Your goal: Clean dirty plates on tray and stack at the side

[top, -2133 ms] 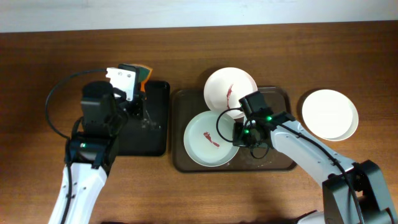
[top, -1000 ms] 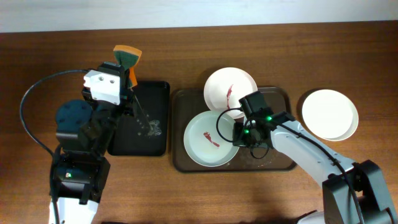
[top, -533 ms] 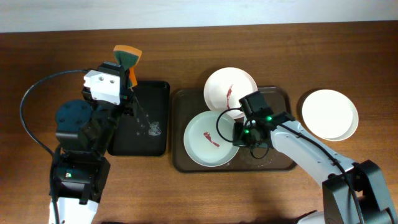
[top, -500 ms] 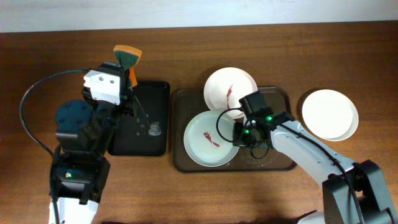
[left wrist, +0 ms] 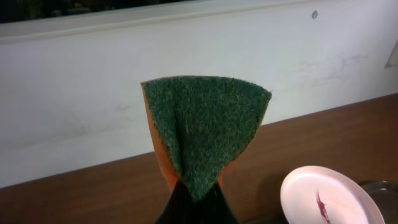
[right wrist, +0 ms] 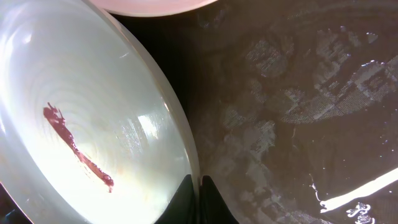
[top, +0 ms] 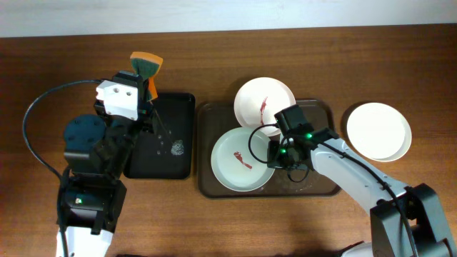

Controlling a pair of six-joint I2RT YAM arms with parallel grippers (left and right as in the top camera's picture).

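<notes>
Overhead and wrist views of a two-arm plate-washing station. My left gripper [left wrist: 198, 205] is raised above the far end of the black tray [top: 184, 118]. Its fingers are pressed together on the lower tip of a sponge [left wrist: 205, 127]. The sponge stands upright and folded, green scouring face toward the wrist camera, with its orange body showing at the edges. Behind it are a pale wall [left wrist: 74, 112] and the wooden table [top: 43, 64]. The black tray carries a small patch of white droplets or foam [top: 176, 148]. My right gripper [right wrist: 198, 202] is down in the brown tray [top: 211, 189], its two fingertips pinching the right-hand rim of the near plate [top: 239, 158]; the rim runs into the narrow gap between them. This plate lies in the left half of the brown tray and bears a red streak [right wrist: 78, 149] near its centre. The far plate [top: 264, 102], also marked with a red smear [top: 264, 107], sits at the tray's far edge and overhangs the rim. Its near edge meets the near plate, but I cannot tell which lies on top. The tray floor to the right of my fingers is wet, with a patchy film [right wrist: 292, 106]. A clean plate [top: 378, 130] rests on the table to the right of the brown tray, apart from it.
</notes>
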